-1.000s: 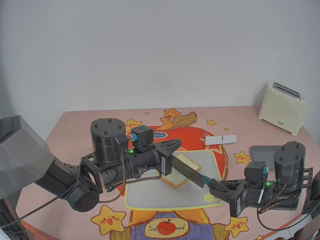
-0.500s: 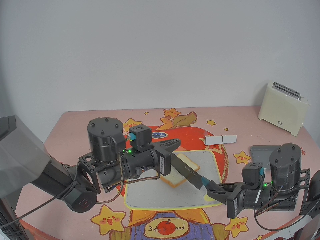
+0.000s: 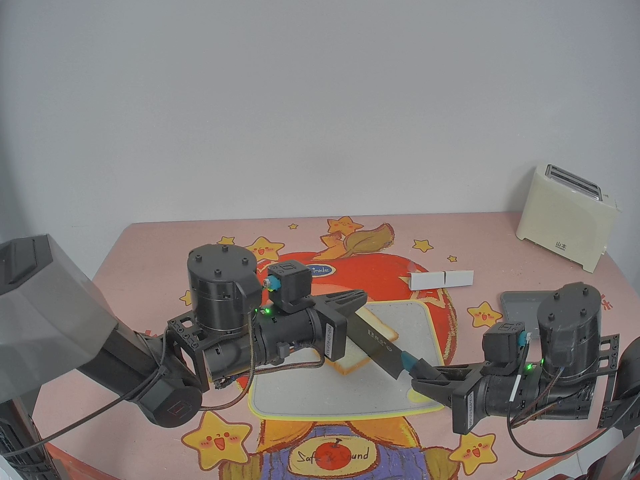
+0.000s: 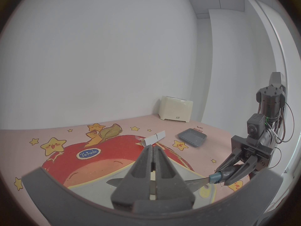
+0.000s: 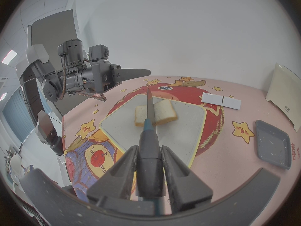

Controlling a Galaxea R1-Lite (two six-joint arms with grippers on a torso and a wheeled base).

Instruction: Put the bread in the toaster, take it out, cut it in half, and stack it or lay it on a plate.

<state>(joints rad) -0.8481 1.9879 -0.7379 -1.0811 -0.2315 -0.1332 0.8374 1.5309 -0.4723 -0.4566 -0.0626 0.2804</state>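
Right hand with knife across bread

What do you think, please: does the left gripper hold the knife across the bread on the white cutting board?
No, the right gripper holds the knife across the bread on the white cutting board; the right wrist view shows it.

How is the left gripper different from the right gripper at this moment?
The right gripper is shut on the knife, holding it by the handle, while the left gripper is shut on nothing. The right gripper sits low at the near right edge of the cutting board; the left gripper hangs raised over the board's far left part, near the bread. Both have closed fingers and point toward the bread.
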